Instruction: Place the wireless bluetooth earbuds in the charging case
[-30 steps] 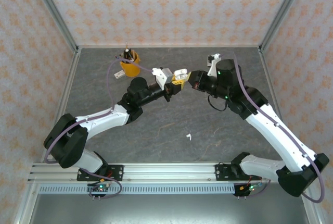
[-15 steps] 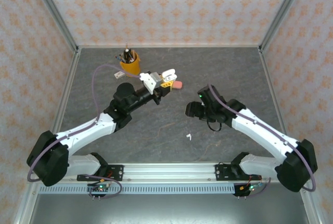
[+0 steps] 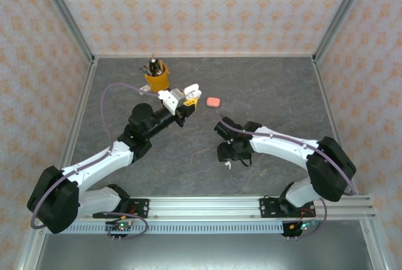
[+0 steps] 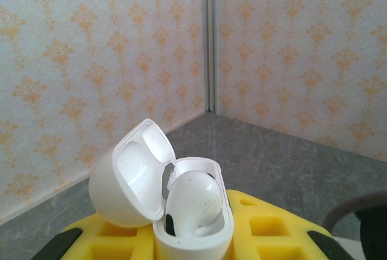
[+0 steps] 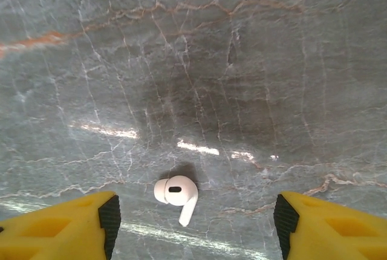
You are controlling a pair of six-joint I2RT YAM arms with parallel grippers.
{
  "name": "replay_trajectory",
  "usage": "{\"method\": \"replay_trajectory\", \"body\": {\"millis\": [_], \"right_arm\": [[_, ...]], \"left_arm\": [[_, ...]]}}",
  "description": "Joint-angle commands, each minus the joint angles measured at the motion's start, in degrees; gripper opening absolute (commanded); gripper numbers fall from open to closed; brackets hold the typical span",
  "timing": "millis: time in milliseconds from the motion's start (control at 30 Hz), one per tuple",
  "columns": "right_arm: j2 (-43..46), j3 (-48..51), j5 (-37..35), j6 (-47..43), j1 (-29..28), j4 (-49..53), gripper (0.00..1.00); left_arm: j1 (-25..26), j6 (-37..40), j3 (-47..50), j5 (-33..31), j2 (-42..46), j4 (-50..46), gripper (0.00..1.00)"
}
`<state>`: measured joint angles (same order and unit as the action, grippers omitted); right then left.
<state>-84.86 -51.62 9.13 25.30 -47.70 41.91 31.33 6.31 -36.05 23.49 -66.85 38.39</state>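
My left gripper [image 3: 186, 96] is shut on an open white charging case [image 3: 191, 88], held above the table near the back. In the left wrist view the case [image 4: 195, 221] stands upright between the yellow fingers [image 4: 266, 233], lid [image 4: 130, 181] hinged back to the left, with one white earbud [image 4: 193, 202] seated inside. A second white earbud [image 5: 175, 194] lies loose on the grey table. My right gripper [image 5: 195, 222] hangs open just above it, one fingertip [image 5: 109, 219] on each side. From above, that earbud [image 3: 228, 165] peeks out beside the right gripper [image 3: 228, 154].
A closed salmon-pink case [image 3: 213, 102] lies on the table between the two arms. A yellow cup of pens [image 3: 156, 80] stands at the back left, close behind the left gripper. Patterned walls enclose the table on three sides.
The right gripper left the white case, opened, and swung toward the front, down over the loose earbud. The left arm drew the case back to the left, uncovering the pink case.
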Motion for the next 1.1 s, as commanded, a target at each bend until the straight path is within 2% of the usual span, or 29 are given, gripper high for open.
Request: {"method": "replay_trajectory", "body": {"millis": [0, 233, 1067], "right_arm": [[-2.26, -2.47, -2.27, -2.17, -1.17, 2.37, 0.68], [-6.67, -4.10, -3.60, -3.15, -2.66, 3.10, 0.63], [-11.81, -4.63, -2.00, -4.20, -3.78, 2.57, 0.50]], "left_arm": [[-0.77, -0.42, 0.90, -0.55, 1.65, 1.65, 0.00], [-1.11, -0.50, 0.90, -0.62, 1.77, 1.86, 0.00], [-1.54, -0.68, 0.81, -0.46, 1.02, 2.61, 0.00]]}}
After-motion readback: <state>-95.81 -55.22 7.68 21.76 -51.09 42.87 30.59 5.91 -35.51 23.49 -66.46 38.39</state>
